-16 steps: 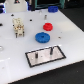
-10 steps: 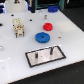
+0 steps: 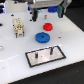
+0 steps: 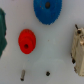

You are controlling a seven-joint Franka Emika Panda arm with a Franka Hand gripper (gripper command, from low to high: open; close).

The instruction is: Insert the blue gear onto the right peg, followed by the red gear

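Note:
The blue gear [image 3: 42, 36] lies flat on the white table, in front of the smaller red gear [image 3: 47, 26]. The black-bordered pale plate [image 3: 56, 57] lies nearer the front, with the right peg [image 3: 50, 50] upright on it and a shorter pin [image 3: 36, 55] toward the exterior view's left. My gripper [image 3: 50, 10] hangs blurred at the back, above and behind the red gear, holding nothing that I can see. The wrist view shows the blue gear [image 4: 47, 10], the red gear [image 4: 27, 40] and one pale pin and one small dark stub [image 4: 23, 76], but no fingers.
A beige blocky object [image 3: 18, 27] stands at the exterior view's left; it also shows in the wrist view [image 4: 77, 47]. A dark green object [image 4: 2, 30] sits at the wrist picture's edge. A dark upright thing [image 3: 34, 15] stands at the back.

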